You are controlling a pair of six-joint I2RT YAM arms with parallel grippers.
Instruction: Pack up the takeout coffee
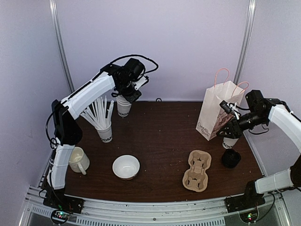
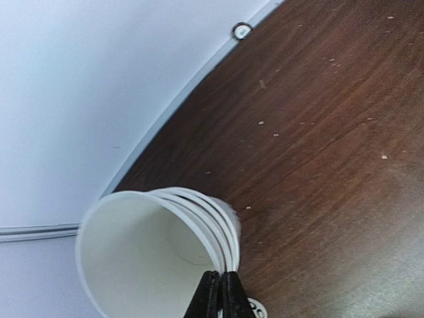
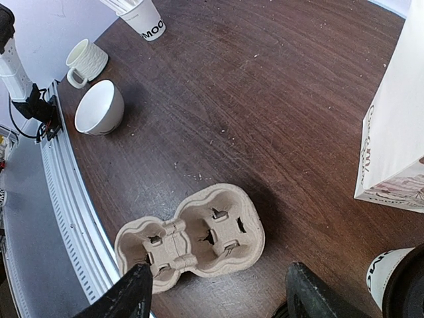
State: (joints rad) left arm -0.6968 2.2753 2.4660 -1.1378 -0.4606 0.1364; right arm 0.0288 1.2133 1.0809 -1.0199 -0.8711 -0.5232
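One takeout coffee (image 1: 229, 144), a white cup with black lettering, stands by the right edge of the table, and a stack of black lids stands just in front. My right gripper (image 1: 231, 133) hovers open above the cup, holding nothing. In the right wrist view that gripper (image 3: 222, 301) has its fingers spread wide, the coffee cup (image 3: 383, 277) at lower right. The pulp cup carrier (image 1: 197, 170) (image 3: 199, 235) lies empty. A paper bag (image 1: 217, 110) stands upright behind. My left gripper (image 1: 128, 96) (image 2: 220, 291) is shut at the rim of a stack of lidless cups (image 2: 146, 258).
A white bowl (image 1: 126, 166) and a handled mug (image 1: 78, 160) sit front left. A cup of white sticks (image 1: 104, 132) stands behind them. The paper bag (image 3: 397, 126) borders the right gripper's side. A metal rail (image 1: 155, 209) runs along the near edge.
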